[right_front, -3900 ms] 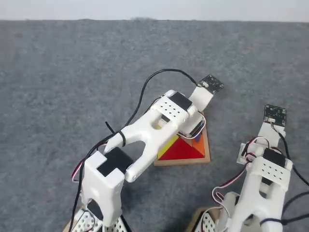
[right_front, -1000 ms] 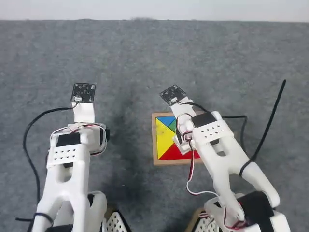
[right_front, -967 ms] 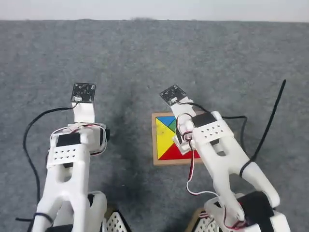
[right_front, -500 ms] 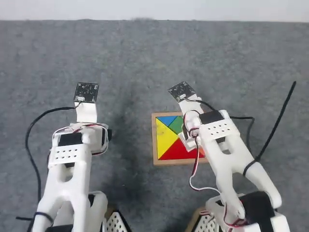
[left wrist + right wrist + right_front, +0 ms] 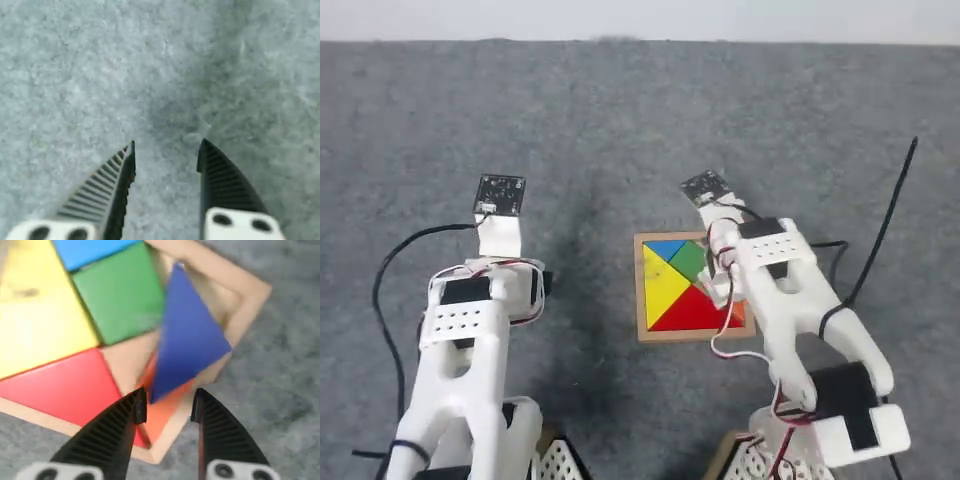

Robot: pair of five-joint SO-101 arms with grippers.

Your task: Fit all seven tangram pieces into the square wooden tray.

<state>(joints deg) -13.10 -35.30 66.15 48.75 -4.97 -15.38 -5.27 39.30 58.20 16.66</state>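
The square wooden tray [image 5: 640, 290] lies on the grey mat [image 5: 570, 120]. Inside it, a yellow triangle [image 5: 40, 315], a red triangle [image 5: 60, 385], a light blue piece [image 5: 95, 250] and a green square [image 5: 117, 295] lie flat. A dark blue triangle [image 5: 187, 340] sits tilted over 1 corner of the tray, partly across an orange piece [image 5: 162, 415] and the rim. The right gripper [image 5: 167, 397] hangs just above that corner, its 2 fingers a narrow gap apart with the blue triangle's tip between them; whether they touch it I cannot tell. The left gripper [image 5: 166, 150] hovers over bare mat well away from the tray, fingers about half open and holding nothing
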